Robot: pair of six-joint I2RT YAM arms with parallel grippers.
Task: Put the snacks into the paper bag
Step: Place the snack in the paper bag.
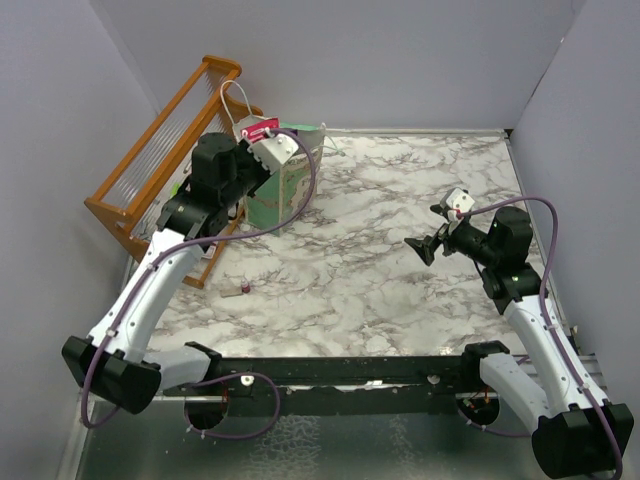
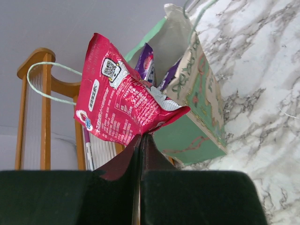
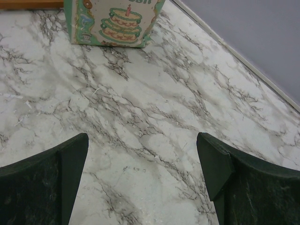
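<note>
My left gripper is shut on the corner of a red snack packet and holds it in the air just beside the open top of the mint-green and cream paper bag. The packet also shows in the top view, over the bag. Two purple packets stick up inside the bag. The bag's thin loop handle hangs behind the red packet. My right gripper is open and empty above the marble table, far right of the bag. Its view shows the bag's cake print.
An orange wooden slatted rack stands at the back left against the wall, just left of the bag; it also shows in the left wrist view. A tiny red-capped tube lies on the marble table. Grey walls enclose the table.
</note>
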